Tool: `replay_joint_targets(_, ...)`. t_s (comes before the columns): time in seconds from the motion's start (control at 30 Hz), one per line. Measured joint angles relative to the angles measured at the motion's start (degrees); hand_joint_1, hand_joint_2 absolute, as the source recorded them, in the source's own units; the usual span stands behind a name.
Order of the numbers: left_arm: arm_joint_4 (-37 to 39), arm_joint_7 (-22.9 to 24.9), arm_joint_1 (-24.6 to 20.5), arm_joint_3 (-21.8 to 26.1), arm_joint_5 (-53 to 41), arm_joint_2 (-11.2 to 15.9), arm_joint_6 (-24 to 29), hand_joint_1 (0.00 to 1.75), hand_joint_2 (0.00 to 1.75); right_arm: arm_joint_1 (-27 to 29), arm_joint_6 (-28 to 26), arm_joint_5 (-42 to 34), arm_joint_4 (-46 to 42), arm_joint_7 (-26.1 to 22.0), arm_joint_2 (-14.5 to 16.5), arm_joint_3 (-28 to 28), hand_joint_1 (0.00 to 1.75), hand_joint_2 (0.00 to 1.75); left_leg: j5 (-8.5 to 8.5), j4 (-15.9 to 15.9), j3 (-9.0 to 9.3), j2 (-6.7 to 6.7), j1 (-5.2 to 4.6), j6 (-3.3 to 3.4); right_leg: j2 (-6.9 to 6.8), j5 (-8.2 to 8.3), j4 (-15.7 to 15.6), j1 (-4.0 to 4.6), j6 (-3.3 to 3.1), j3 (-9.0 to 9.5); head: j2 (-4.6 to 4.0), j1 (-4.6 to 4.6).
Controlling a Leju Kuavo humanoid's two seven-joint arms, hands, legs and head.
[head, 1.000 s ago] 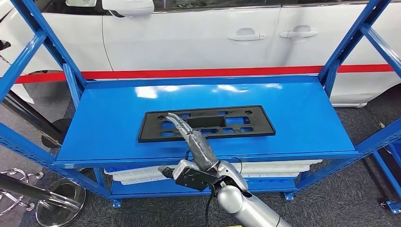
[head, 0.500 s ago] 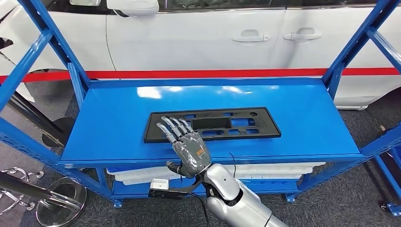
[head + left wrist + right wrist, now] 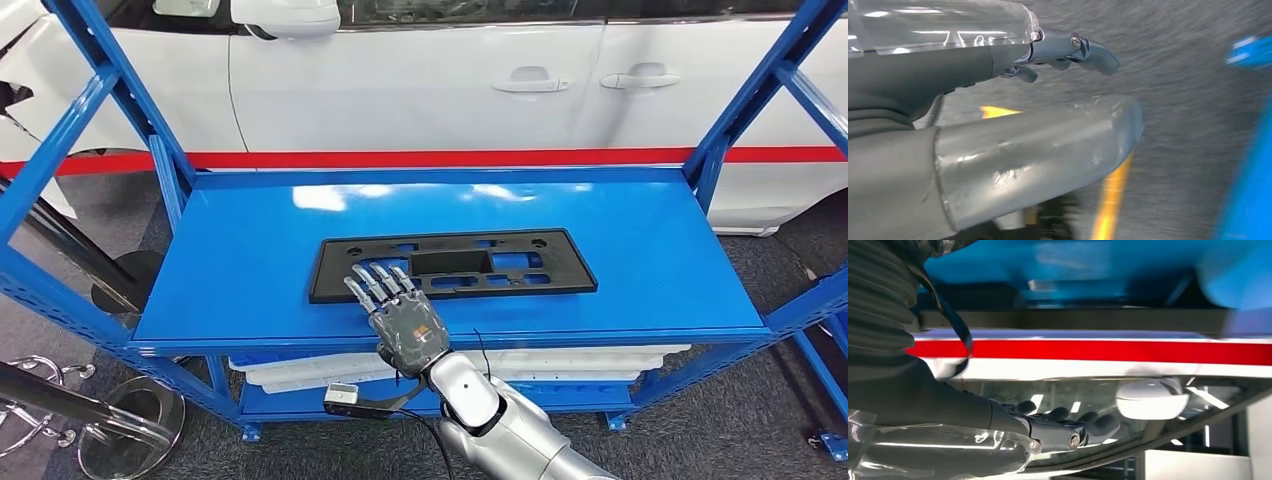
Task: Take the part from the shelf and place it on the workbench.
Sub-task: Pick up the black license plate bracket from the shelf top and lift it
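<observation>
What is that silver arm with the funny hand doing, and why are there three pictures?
It is a robot shaped like a person. The big picture comes from a camera on its head, looking down. There its right hand reaches over a blue shelf, fingers spread, holding nothing. Its fingertips are at the near edge of a flat black part full of holes, lying on the shelf. The robot is supposed to carry that part to a workbench. A white car is parked behind. The other two pictures come from cameras on its wrists, so they look tilted. One shows its left hand, empty, above grey floor.
</observation>
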Motion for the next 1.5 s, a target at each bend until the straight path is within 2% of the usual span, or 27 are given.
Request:
replay_joint_targets(0.03,0.01,1.51,-0.01,-0.11,-0.71,0.05,0.46,0.00,0.00,-0.30,-0.25,1.56,1.48,0.81,0.15,0.05,0.00,1.75,-0.03,0.04,0.08,-0.06,-0.01,-0.05,0.00,1.79,-2.32,0.00,-0.16,1.08,0.00,0.00)
replay_joint_targets(0.13,0.02,11.82,0.06,-1.63,-4.45,0.35,3.04,0.00,0.00,-3.42,-1.72,7.12,9.68,4.20,2.42,0.10,0.00,1.75,-0.42,0.50,-0.03,-0.13,-0.14,-1.54,0.04,7.56,-15.00,0.31,-1.63,6.77,0.00,-0.02)
replay_joint_targets(0.17,0.02,14.15,0.11,-2.12,-5.29,0.46,3.59,0.00,0.00,-4.45,-2.15,8.17,11.89,4.97,3.28,0.08,0.00,1.75,-1.05,1.27,-0.40,-0.10,-0.14,-2.12,0.04,7.97,-16.74,0.35,-2.19,7.47,0.00,-0.02)
replay_joint_targets(0.23,0.02,14.67,0.13,-2.39,-5.75,0.62,3.99,0.00,0.00,-5.42,-2.67,8.61,13.75,5.38,4.36,0.04,0.00,1.75,-4.01,6.17,-2.58,-0.08,0.01,-2.63,-0.04,8.21,-17.07,0.21,-2.84,7.59,0.00,-0.03)
replay_joint_targets(0.3,0.02,14.74,0.16,-2.46,-6.04,0.80,4.17,0.00,0.00,-6.07,-3.17,8.63,15.43,5.56,5.29,-0.09,0.00,1.75,-7.36,13.89,-6.19,-0.09,0.00,-2.96,-0.10,8.15,-16.98,0.33,-3.12,7.55,0.00,-0.03)
replay_joint_targets(0.33,0.02,14.64,0.22,-2.51,-6.20,0.86,4.17,0.00,0.00,-6.22,-3.31,8.48,16.08,5.56,5.69,-0.21,0.00,1.75,-7.85,16.30,-7.39,-0.08,0.00,-3.05,-0.11,8.09,-16.90,0.40,-3.19,7.56,0.00,-0.02)
replay_joint_targets(0.37,0.02,14.51,0.29,-2.58,-6.33,0.88,4.15,0.00,0.00,-6.38,-3.46,8.29,16.61,5.55,6.10,-0.33,0.00,1.75,-7.25,16.69,-7.68,-0.07,0.00,-3.06,-0.11,8.03,-16.82,0.45,-3.24,7.59,0.00,-0.02)
replay_joint_targets(0.4,0.02,14.37,0.32,-2.66,-6.46,0.90,4.14,0.00,0.00,-6.66,-3.63,8.06,17.04,5.53,6.57,-0.48,0.00,1.75,-5.58,14.67,-6.85,-0.06,0.00,-2.99,-0.04,7.95,-16.72,0.48,-3.23,7.63,0.00,-0.02)
replay_joint_targets(0.47,0.01,14.11,0.26,-2.79,-6.72,1.00,4.11,0.00,0.00,-7.54,-4.08,7.57,17.46,5.38,7.50,-0.78,0.00,1.75,-1.60,7.06,-3.37,-0.06,-0.07,-2.62,0.13,7.75,-16.55,0.56,-3.07,7.72,0.00,-0.02)
replay_joint_targets(0.53,0.01,13.87,0.08,-2.90,-7.03,1.10,4.11,0.00,0.00,-8.63,-4.52,7.08,17.66,5.16,8.22,-1.17,0.00,1.75,0.01,1.76,-1.01,-0.10,-0.36,-2.07,0.24,7.64,-16.35,0.72,-2.64,7.56,0.00,-0.01)
replay_joint_targets(0.63,0.02,13.63,-0.06,-3.21,-7.26,1.16,4.11,0.00,0.00,-9.66,-4.79,6.82,17.80,4.95,8.81,-1.63,0.00,1.75,0.13,0.59,-0.64,-0.13,-0.48,-1.20,0.20,7.63,-16.38,0.71,-1.77,7.44,0.00,-0.02)
replay_joint_targets(0.7,0.02,13.57,-0.04,-3.44,-7.31,1.17,4.11,0.00,0.00,-10.08,-4.91,6.81,17.88,4.90,9.03,-1.86,0.00,1.75,0.40,0.13,-0.43,-0.05,-0.17,-0.52,0.18,6.13,-14.45,0.69,-1.18,6.71,0.00,-0.02)
replay_joint_targets(0.8,0.01,13.45,-0.09,-3.60,-7.49,1.16,4.11,0.00,0.00,-10.42,-5.04,7.02,18.11,5.04,9.08,-1.98,0.00,1.75,0.48,0.00,-0.44,0.09,-0.08,0.12,0.15,0.95,-4.08,0.49,-0.56,1.83,0.00,-0.01)
replay_joint_targets(0.83,0.02,13.41,-0.08,-3.63,-7.59,1.17,4.11,0.00,0.00,-10.41,-5.06,7.27,18.25,5.24,9.08,-1.99,0.00,1.75,0.46,0.06,-0.50,0.11,-0.09,0.14,0.14,0.08,-1.12,0.41,-0.43,0.32,0.00,0.01)
replay_joint_targets(0.87,0.02,13.40,-0.06,-3.66,-7.70,1.17,4.11,0.00,0.00,-10.41,-5.08,7.56,18.39,5.45,9.08,-2.00,0.00,1.75,0.44,0.13,-0.53,0.10,-0.09,0.14,0.14,0.31,-0.10,0.36,-0.38,-0.29,0.00,0.00)
replay_joint_targets(0.9,0.01,13.38,-0.05,-3.68,-7.79,1.17,4.11,0.00,0.00,-10.45,-5.10,7.85,18.50,5.65,9.08,-2.00,0.00,1.75,0.41,0.19,-0.51,0.07,-0.09,0.09,0.13,1.60,-1.33,0.32,-0.42,0.22,0.00,0.00)
replay_joint_targets(1.0,0.01,13.32,-0.10,-3.73,-7.94,1.16,4.10,0.00,0.00,-10.92,-5.15,8.24,18.59,5.86,9.13,-2.00,0.00,1.75,0.22,0.32,-0.34,-0.03,-0.24,-0.26,0.09,7.06,-12.51,0.46,-1.16,5.55,0.00,0.00)
replay_joint_targets(1.07,0.02,13.16,-0.11,-3.76,-8.12,1.16,4.08,0.00,0.00,-11.35,-5.16,8.90,18.74,6.28,9.25,-2.00,0.00,1.75,0.17,0.41,-0.51,-0.04,-0.40,-0.85,0.10,7.95,-16.21,0.78,-1.60,7.14,0.00,-0.01)
replay_joint_targets(1.13,0.02,12.92,-0.16,-3.77,-8.41,1.17,4.03,0.00,0.00,-11.64,-5.06,10.56,19.25,7.55,9.39,-1.99,0.00,1.75,0.24,0.32,-0.59,-0.04,-0.40,-1.57,0.15,8.00,-16.50,0.87,-2.03,7.10,0.00,-0.01)
replay_joint_targets(1.2,0.02,12.62,-0.24,-3.79,-8.80,1.21,3.88,0.00,0.00,-12.16,-4.77,12.88,20.50,9.40,9.74,-1.98,0.00,1.75,-0.88,1.68,-1.13,-0.02,-0.23,-2.13,0.07,8.32,-16.96,0.62,-2.76,7.25,0.00,-0.02)
replay_joint_targets(1.23,0.01,12.45,-0.29,-3.80,-8.95,1.27,3.80,0.00,0.00,-12.57,-4.52,14.04,21.48,10.23,10.00,-1.98,0.00,1.75,-2.31,4.00,-2.12,-0.01,-0.16,-2.36,0.01,8.46,-17.17,0.48,-3.07,7.33,0.00,-0.02)
replay_joint_targets(1.3,0.02,12.21,-0.36,-3.81,-9.15,1.45,3.62,0.00,0.00,-13.33,-3.97,15.73,24.21,11.40,10.44,-1.98,0.00,1.75,-5.94,11.36,-5.45,0.01,-0.04,-2.74,-0.13,8.48,-17.17,0.55,-3.40,7.34,0.00,-0.03)
replay_joint_targets(1.33,0.02,12.16,-0.35,-3.81,-9.18,1.54,3.57,0.00,0.00,-13.53,-3.77,16.19,25.66,11.69,10.53,-1.98,0.00,1.75,-7.06,14.65,-7.01,0.01,-0.03,-2.91,-0.18,8.44,-17.09,0.60,-3.45,7.32,0.00,-0.02)
replay_joint_targets(1.37,0.02,12.13,-0.32,-3.81,-9.19,1.57,3.53,0.00,0.00,-13.61,-3.67,16.44,27.02,11.86,10.57,-1.98,0.00,1.75,-7.15,16.23,-7.80,0.02,-0.01,-3.04,-0.22,8.37,-16.97,0.63,-3.48,7.29,0.00,-0.02)
replay_joint_targets(1.4,0.02,12.10,-0.28,-3.81,-9.20,1.58,3.52,0.00,0.00,-13.64,-3.67,16.55,28.03,11.94,10.60,-1.98,0.00,1.75,-6.20,15.71,-7.62,0.03,0.02,-3.10,-0.23,8.29,-16.83,0.64,-3.47,7.27,0.00,-0.02)
replay_joint_targets(1.43,0.02,12.09,-0.26,-3.81,-9.20,1.60,3.50,0.00,0.00,-13.71,-3.67,16.60,28.77,11.96,10.65,-1.98,0.00,1.75,-4.36,13.01,-6.38,0.04,0.05,-3.08,-0.18,8.17,-16.65,0.61,-3.40,7.28,0.00,-0.02)
replay_joint_targets(1.5,0.02,12.06,-0.35,-3.81,-9.21,1.67,3.48,0.00,0.00,-14.04,-3.69,16.67,29.66,11.97,10.86,-1.98,0.00,1.75,-1.01,5.43,-2.78,0.06,-0.03,-2.82,-0.05,7.87,-16.29,0.68,-3.05,7.30,0.00,-0.02)
